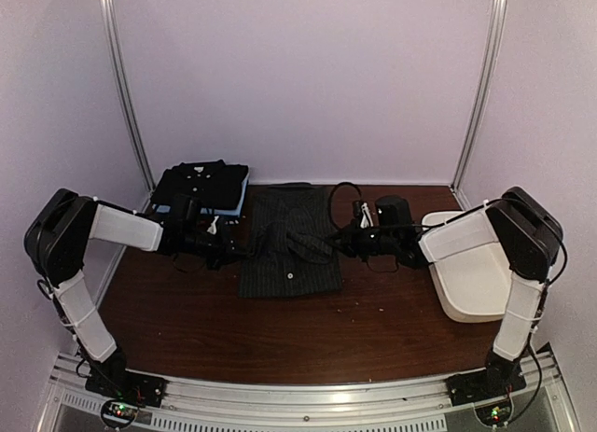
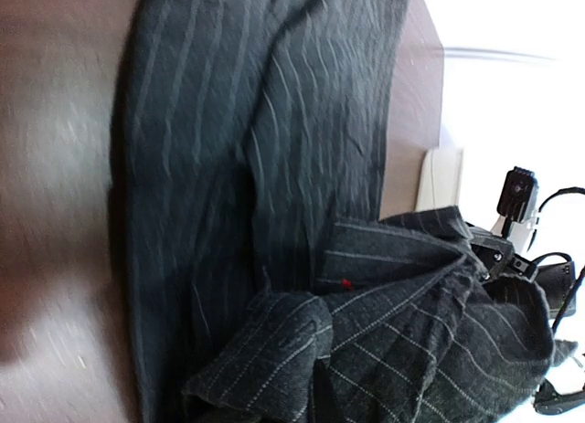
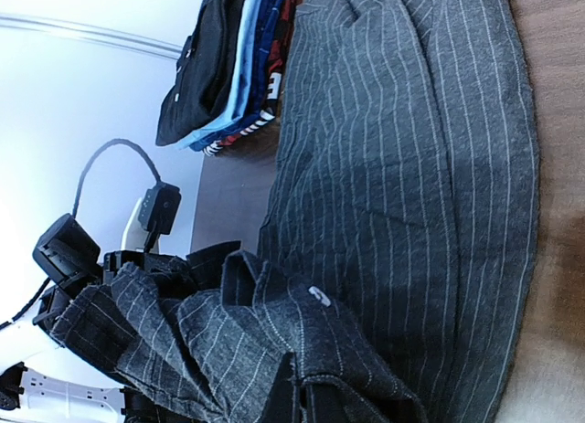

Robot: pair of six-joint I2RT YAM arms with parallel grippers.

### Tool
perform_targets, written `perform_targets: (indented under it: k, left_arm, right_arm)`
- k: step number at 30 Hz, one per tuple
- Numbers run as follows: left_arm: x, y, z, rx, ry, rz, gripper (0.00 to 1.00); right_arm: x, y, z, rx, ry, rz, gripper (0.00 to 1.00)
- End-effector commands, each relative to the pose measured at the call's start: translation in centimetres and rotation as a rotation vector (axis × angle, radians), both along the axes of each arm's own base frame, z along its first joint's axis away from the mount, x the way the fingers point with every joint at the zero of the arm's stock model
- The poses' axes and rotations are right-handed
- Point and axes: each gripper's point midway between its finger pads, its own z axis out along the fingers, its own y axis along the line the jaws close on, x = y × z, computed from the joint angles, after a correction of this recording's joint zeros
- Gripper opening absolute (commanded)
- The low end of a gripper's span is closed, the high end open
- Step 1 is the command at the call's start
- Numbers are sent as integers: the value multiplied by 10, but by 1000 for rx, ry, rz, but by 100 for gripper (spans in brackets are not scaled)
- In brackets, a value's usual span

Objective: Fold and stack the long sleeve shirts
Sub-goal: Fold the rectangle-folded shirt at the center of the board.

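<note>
**Top view.**
- Pinstriped shirt (image 1: 280,264): flat at mid-counter (image 1: 280,334), with cloth gathered across its middle.
- Left tool (image 1: 244,253): at the shirt's left edge. Right tool (image 1: 341,238): at its right edge. The fingertips of both are too small and dark to make out.
- Stack of folded shirts (image 1: 201,185): back left.
- White tub (image 1: 476,273): right side, partly covered by the right arm.

**Left wrist.**
- Pinstriped shirt (image 2: 228,167): blurred.
- Left tool (image 2: 320,391): pinched tight on a raised bunch of the shirt, its fingers nearly buried in cloth.
- Small red mark (image 2: 345,283): not legible.

**Right wrist.**
- Right tool (image 3: 311,403): clamped narrow on a fold of the pinstriped shirt (image 3: 411,167), and cut off by the bottom edge.
- Stack of folded shirts (image 3: 228,67): black and light blue layers. White lettering on a lower layer is unreadable.
</note>
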Motion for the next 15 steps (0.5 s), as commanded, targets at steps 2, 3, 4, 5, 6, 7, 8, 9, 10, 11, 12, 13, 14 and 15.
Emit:
perform_targets:
  k: [2,3,4,5,6,7,8,9,10,11,12,13,14,15]
  left_arm:
    - [36,-1,-2,-8,-52,16,0]
    - [39,-1,-5,-2,-49,16,0]
    - [41,-1,-8,4,-45,12,0]
    - [43,-1,-11,11,-44,10,0]
    - [44,-1,-13,17,-41,12,0]
    - [45,0,-15,22,-39,12,0]
    - [45,0,-16,25,-37,12,0]
    - [46,0,-15,25,-39,12,0]
    - [47,0,-16,27,-39,14,0]
    - [47,1,-17,29,-39,14,0]
    - [47,1,-17,32,-40,11,0]
    - [48,1,-18,38,-37,14,0]
    - [48,2,-16,41,-42,16,0]
    - [50,3,-14,42,-50,17,1]
  right_arm:
    - [27,4,-15,36,17,12,0]
    - [28,4,-19,44,24,10,0]
    - [29,3,-23,48,31,6,0]
    - [30,3,-25,49,34,4,0]
    - [30,2,-27,49,39,2,0]
    - [30,2,-29,46,41,2,0]
    - [29,2,-30,44,43,0,0]
    - [29,1,-32,39,45,-1,0]
    - [28,1,-33,37,48,-1,0]
    - [28,0,-35,35,51,-2,0]
    - [27,0,-36,32,55,-1,0]
    - [27,0,-37,30,56,0,0]
    - [26,-1,-36,30,55,1,1]
    - [26,-1,-34,30,51,2,5]
